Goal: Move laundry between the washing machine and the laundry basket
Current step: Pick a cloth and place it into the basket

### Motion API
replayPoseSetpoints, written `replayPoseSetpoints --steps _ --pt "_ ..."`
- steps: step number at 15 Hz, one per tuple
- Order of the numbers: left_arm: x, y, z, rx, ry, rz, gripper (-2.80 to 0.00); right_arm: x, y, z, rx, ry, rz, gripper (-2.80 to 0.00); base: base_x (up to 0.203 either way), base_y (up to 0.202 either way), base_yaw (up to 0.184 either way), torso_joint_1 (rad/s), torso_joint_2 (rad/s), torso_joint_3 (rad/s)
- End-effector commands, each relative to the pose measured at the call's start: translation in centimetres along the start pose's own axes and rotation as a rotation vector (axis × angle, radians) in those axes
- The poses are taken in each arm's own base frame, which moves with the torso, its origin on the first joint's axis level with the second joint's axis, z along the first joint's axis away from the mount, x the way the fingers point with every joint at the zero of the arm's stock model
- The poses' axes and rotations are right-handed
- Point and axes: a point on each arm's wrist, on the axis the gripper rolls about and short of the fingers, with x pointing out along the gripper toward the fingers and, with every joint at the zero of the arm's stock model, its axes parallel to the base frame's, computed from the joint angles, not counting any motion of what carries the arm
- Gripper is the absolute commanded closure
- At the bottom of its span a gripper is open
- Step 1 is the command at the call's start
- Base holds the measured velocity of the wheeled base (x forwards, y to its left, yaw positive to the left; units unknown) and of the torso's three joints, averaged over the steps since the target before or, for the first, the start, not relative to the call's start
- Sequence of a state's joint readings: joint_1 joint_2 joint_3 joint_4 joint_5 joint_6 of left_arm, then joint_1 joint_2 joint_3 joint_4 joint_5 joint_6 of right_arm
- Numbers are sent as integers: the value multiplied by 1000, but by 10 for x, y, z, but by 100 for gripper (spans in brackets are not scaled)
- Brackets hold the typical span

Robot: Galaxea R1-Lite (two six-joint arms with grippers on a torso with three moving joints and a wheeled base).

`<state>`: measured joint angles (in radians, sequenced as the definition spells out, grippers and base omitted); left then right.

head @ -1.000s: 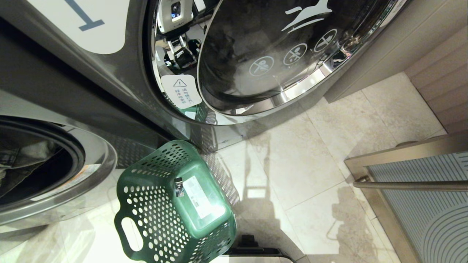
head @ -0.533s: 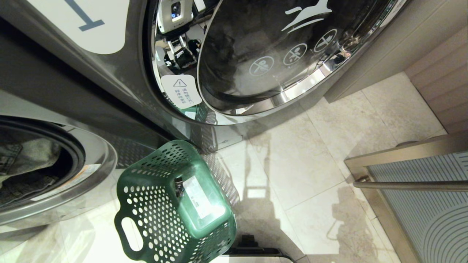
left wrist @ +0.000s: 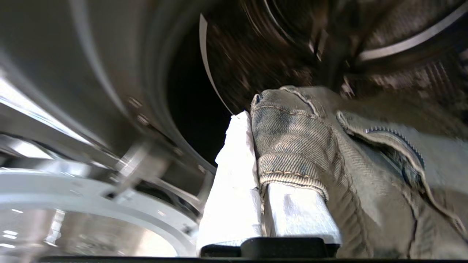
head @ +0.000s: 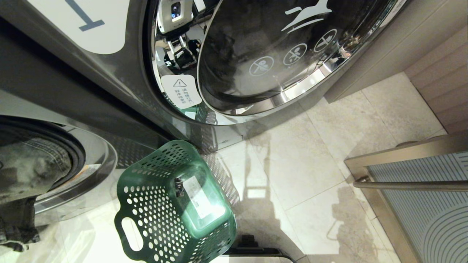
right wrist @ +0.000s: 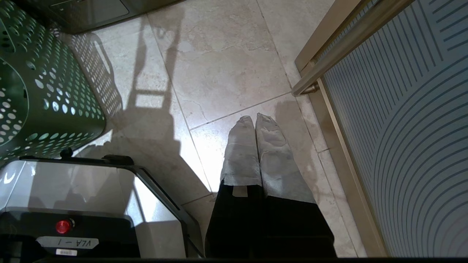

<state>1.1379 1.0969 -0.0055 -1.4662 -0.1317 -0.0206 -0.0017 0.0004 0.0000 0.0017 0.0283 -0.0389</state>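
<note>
The laundry [head: 29, 171], a bundle of grey denim-like cloth, bulges out of the washing machine's round opening [head: 95, 160] at the far left of the head view, and a fold hangs down over the rim. In the left wrist view my left gripper [left wrist: 256, 153] is shut on the laundry [left wrist: 292, 138], just in front of the dark drum [left wrist: 292, 44]. The green laundry basket [head: 161, 204] stands upright on the floor beside the machine, its stickered base showing. My right gripper [right wrist: 255, 118] hangs shut and empty over the tiles.
The machine marked "1" [head: 80, 22] stands behind, its chrome-rimmed glass door [head: 270, 54] closed. A glass door with a metal bar handle [head: 413, 185] is at the right. My base [right wrist: 73, 204] sits close to the basket [right wrist: 44, 91].
The laundry has come from deep inside the drum out to the opening, and part of it now hangs over the rim. The basket and the right arm have not moved.
</note>
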Motion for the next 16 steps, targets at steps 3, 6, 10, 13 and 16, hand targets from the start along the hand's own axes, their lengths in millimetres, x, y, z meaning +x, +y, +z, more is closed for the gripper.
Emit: replayPoseSetpoints --steps 3,6,10,13,16 --pt "-13 1 26 37 -152 45 0 0 0 0 -1 -1 1 0 0 0 0 0 0 0" --pt "-24 0 36 44 -202 78 0 0 0 0 0 1 1 0 0 0 0 0 0 0" --pt "-26 1 49 36 -211 139 0 0 0 0 -1 -1 1 0 0 0 0 0 0 0" --pt "-21 2 52 29 -158 163 0 0 0 0 1 -1 1 0 0 0 0 0 0 0" --pt "-23 1 40 16 -45 120 0 0 0 0 -1 -1 1 0 0 0 0 0 0 0"
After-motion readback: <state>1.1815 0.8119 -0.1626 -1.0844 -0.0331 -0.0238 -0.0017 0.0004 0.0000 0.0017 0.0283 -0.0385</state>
